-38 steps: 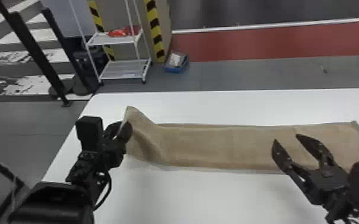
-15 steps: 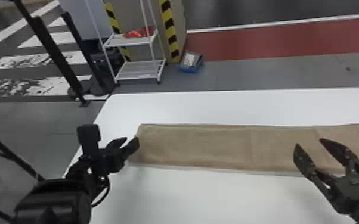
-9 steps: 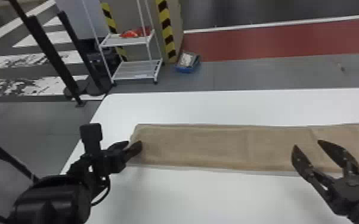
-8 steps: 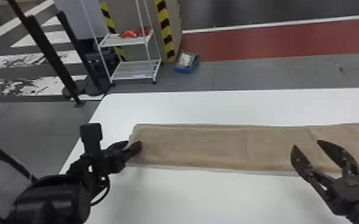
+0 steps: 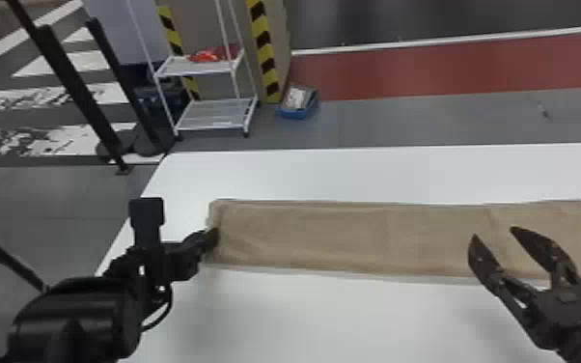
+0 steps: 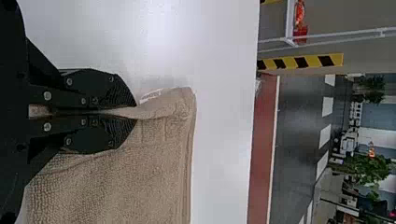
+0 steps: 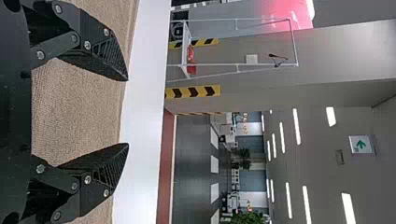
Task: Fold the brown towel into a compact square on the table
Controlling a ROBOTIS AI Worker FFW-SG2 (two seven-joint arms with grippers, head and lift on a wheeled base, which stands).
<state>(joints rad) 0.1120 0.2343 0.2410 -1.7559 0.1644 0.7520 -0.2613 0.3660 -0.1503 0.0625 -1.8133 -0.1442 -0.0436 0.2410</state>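
Head view: left fingers [image 5: 209,239] grip the towel [image 5: 313,234] at one end, probably for folding inward; right fingers [image 5: 543,246] are open above its opposite half.

white shelf rack [image 5: 214,116], red item [image 5: 204,56] on upper shelf; blue bin [image 5: 296,112] on floor beside striped post [image 5: 265,53].

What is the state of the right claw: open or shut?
Open: the right claw has its fingers apart, with brown towel visible between.
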